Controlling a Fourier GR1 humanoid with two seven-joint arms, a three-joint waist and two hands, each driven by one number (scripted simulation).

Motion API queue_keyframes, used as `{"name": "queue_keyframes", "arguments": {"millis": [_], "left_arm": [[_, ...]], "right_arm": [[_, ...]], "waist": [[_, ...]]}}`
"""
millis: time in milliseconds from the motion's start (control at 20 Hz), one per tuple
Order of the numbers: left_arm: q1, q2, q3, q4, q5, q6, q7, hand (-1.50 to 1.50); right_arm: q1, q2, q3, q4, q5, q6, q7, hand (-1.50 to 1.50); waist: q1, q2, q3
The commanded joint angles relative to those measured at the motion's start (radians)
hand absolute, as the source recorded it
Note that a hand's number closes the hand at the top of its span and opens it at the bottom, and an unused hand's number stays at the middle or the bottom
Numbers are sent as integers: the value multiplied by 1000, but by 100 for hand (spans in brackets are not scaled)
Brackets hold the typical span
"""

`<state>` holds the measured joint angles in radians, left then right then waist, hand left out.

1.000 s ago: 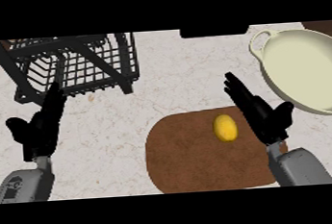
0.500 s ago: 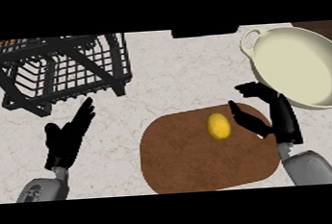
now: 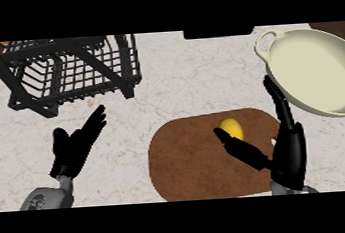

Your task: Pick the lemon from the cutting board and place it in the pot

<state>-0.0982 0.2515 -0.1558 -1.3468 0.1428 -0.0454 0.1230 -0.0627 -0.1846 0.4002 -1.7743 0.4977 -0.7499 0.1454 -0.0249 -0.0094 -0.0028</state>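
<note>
1. Lemon [image 3: 233, 128] sits on the cutting board [image 3: 193, 162], up toward the board's far right part, small and yellow, lying free on the wood with nothing closed round it yet.

2. Right hand [image 3: 281, 147] is right there beside it: the thumb pokes in from the near side, its tip just past the lemon's left edge, while the long fingers stand up along the board's right edge. Spread wide, holding nothing. That gap between thumb and fingers looks lined up to take the fruit, so I'd call this the approach to the grasp, not the grasp itself.

3. Cutting board is a brown rounded slab at the counter's [image 3: 181, 88] near right part, and it carries only the lemon. A low, flat thing, so the hand can come in from the side without clearing any rim.

4. Pot [image 3: 317, 74] waits at the counter's far right corner, wide, cream-coloured, mouth open upward, one handle loop on its far left rim. It lies just beyond the board, a short carry for this same hand, which is likely why the right arm is doing the work.

5. Left hand [image 3: 75, 147] rests at the counter's near left part, fingers straight and fanned, well apart from the board, out of the way.

6. Black wire rack [image 3: 69, 69] fills the far left corner, no part in this.
</note>
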Motion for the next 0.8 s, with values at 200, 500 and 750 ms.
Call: {"name": "queue_keyframes", "arguments": {"millis": [200,500,750], "left_arm": [[9,-36,-44,-13,-28,7,29,0],[9,-49,-41,-26,-51,7,19,0],[18,-28,-14,-8,-32,-26,-9,0]], "right_arm": [[-39,9,21,-216,195,271,595,-150],[-140,61,-69,-195,114,395,788,-150],[-171,61,-40,-45,-38,527,803,-150]], "waist": [[13,4,-1],[25,9,2],[38,14,2]]}}
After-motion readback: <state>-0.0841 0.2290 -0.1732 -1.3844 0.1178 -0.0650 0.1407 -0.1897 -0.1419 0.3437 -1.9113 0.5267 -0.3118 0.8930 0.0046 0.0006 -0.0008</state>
